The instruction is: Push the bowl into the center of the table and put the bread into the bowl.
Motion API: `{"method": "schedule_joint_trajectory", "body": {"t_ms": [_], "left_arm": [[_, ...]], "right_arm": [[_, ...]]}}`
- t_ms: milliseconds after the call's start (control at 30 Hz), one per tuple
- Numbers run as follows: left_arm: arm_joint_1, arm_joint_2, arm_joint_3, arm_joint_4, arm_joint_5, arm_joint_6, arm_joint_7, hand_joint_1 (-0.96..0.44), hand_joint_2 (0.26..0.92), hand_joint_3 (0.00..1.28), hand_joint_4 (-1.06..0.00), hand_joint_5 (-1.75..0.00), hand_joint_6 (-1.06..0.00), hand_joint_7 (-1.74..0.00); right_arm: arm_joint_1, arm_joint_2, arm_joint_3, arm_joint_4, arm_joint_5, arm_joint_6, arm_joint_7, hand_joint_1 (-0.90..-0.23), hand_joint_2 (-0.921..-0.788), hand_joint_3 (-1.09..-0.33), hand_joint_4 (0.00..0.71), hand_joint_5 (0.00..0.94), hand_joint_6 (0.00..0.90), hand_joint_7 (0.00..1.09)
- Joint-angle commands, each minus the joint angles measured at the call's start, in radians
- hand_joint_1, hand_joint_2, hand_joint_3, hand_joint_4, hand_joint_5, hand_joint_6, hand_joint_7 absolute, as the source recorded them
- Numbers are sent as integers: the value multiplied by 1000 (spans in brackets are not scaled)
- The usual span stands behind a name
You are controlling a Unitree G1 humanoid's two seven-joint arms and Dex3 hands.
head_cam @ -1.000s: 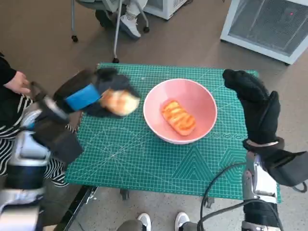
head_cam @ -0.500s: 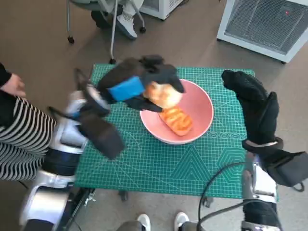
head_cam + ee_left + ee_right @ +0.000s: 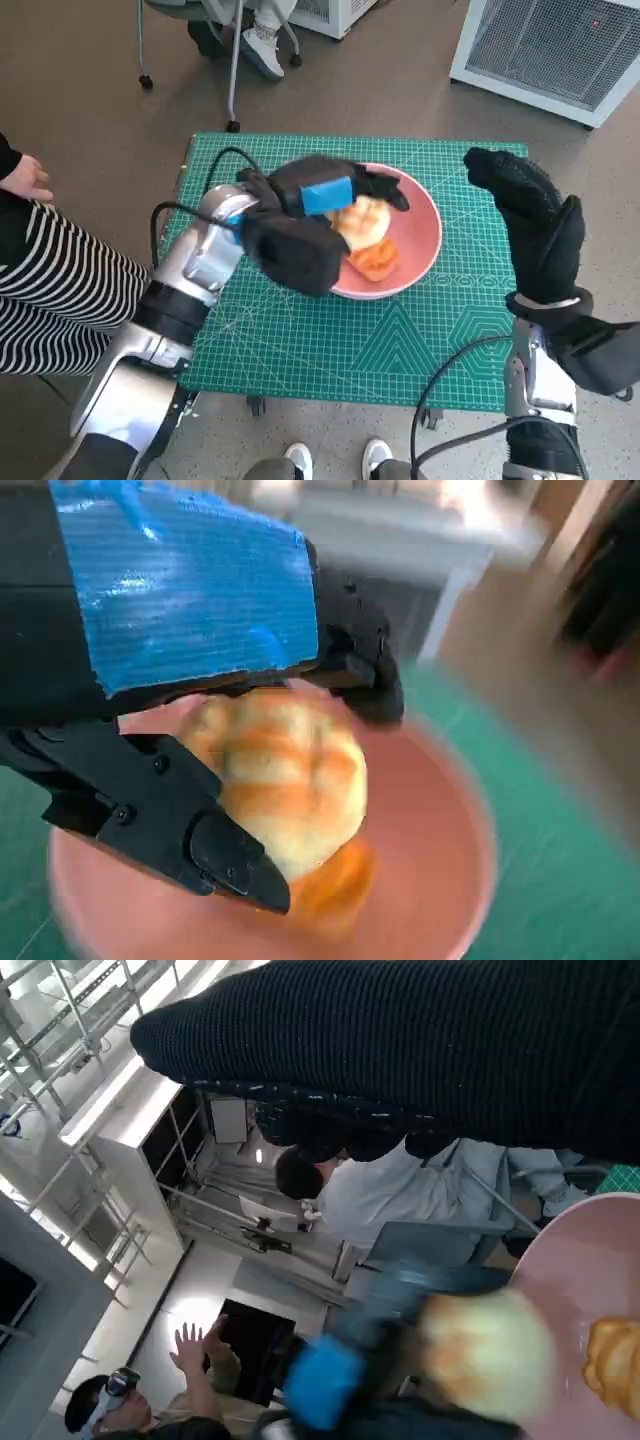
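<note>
Over bowl point(image 3: 420, 225) | bread point(image 3: 280, 780) between left hand point(image 3: 325, 190) fingers point(image 3: 200, 845)

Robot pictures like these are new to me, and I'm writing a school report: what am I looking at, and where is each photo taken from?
A humanoid robot stands at a table with a green mat. One picture looks down from its head; the other two come from cameras behind each wrist. The left robot hand, black with blue tape, holds a pale bread roll over a pink bowl, where an orange bread already lies. The right robot hand, in a black glove, is raised beside the bowl, holding nothing. People sit nearby.
</note>
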Motion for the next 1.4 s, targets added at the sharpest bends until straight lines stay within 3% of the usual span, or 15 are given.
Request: {"method": "schedule_joint_trajectory", "body": {"t_ms": [33,300,467,667,900,1000,1200,1233,1300,1400], "left_arm": [[-39,-14,-12,17,12,4,2,-98,764,1,-85,-3,-178,-78],[-29,-14,1,42,-11,-34,24,-109,762,0,-78,-1,-187,-59],[-27,-5,37,53,-62,-67,11,-231,766,2,-75,0,-192,-49],[-6,3,146,49,-202,-140,2,-410,812,20,-68,-1,-193,-40],[47,-59,326,94,-444,-284,17,-554,889,30,-82,-5,-233,-47],[61,-88,383,109,-525,-329,14,-652,913,107,-108,-12,-264,-53],[56,-97,404,134,-553,-359,-1,-702,920,171,-127,-15,-280,-54],[87,-139,442,61,-643,-333,-4,-703,920,173,-128,-14,-280,-53],[142,-199,488,-68,-765,-294,3,-708,921,301,-150,-24,-297,-68],[181,-225,501,-155,-818,-255,13,-705,921,445,-165,-34,-92,-503]], "right_arm": [[28,-3,-8,-8,1,15,-7,-766,-921,-793,142,0,43,474],[33,-1,-11,-14,-3,16,-16,-765,-921,-794,142,0,43,475],[29,-1,-12,-12,-4,18,-20,-764,-921,-794,144,1,45,477],[20,-2,-13,-17,-11,26,-32,-765,-921,-793,147,2,46,478],[5,-10,-13,-50,-21,52,-54,-762,-921,-792,155,6,43,475],[-3,-15,-14,-71,-25,69,-65,-761,-921,-791,157,6,43,475],[-2,-18,-11,-85,-26,83,-73,-759,-921,-791,157,6,44,475],[-20,-27,-11,-118,-34,109,-88,-759,-921,-791,157,5,44,475],[-51,-38,-11,-165,-45,148,-111,-749,-921,-799,159,6,47,477],[-76,-41,-10,-177,-48,168,-120,-743,-921,-806,160,6,49,479]]}}
